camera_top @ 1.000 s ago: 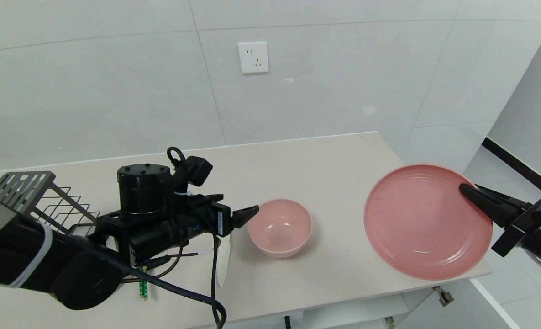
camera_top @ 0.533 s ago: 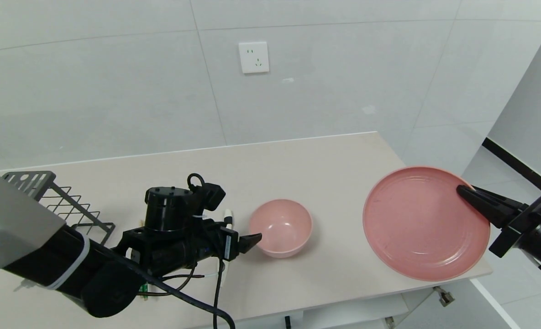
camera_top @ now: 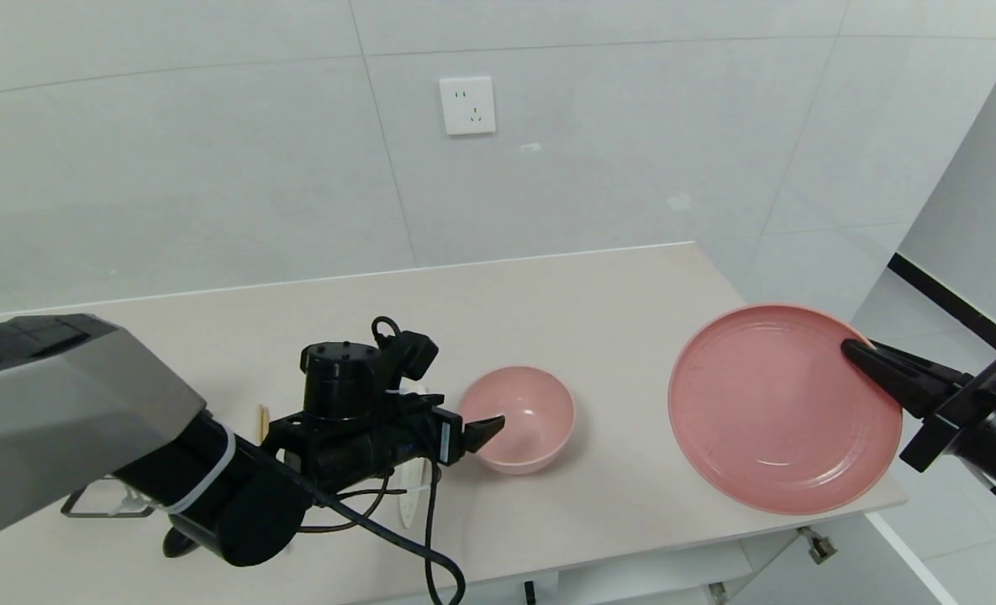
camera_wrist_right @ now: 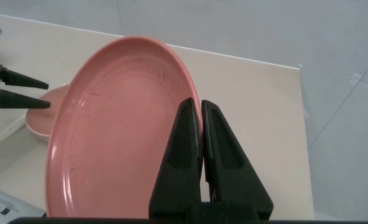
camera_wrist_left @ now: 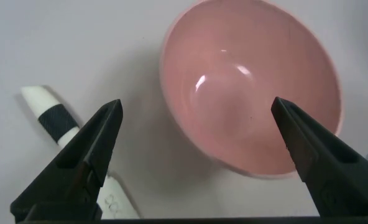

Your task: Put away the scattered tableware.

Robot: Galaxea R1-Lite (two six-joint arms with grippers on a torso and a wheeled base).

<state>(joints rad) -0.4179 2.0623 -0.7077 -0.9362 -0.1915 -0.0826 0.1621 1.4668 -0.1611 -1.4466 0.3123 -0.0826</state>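
Observation:
A pink bowl [camera_top: 518,418] stands upright on the table near its front middle. My left gripper [camera_top: 487,428] is at the bowl's left rim, open, and in the left wrist view its fingers straddle the bowl [camera_wrist_left: 252,87] with nothing held; the left gripper [camera_wrist_left: 196,104] is just above it. A large pink plate [camera_top: 779,407] is held tilted over the table's right front corner. My right gripper [camera_top: 861,353] is shut on its far right rim. In the right wrist view the right gripper [camera_wrist_right: 201,111] pinches the plate [camera_wrist_right: 122,137] at its edge.
A white knife with a black band [camera_wrist_left: 55,116] lies on the beige table [camera_top: 598,319] just left of the bowl, partly under my left arm [camera_top: 409,497]. A pale stick [camera_top: 260,420] lies farther left. The table's right edge runs under the plate.
My left arm has swung right and down to the bowl's rim, covering the wire rack at the left. The right gripper and plate have barely shifted.

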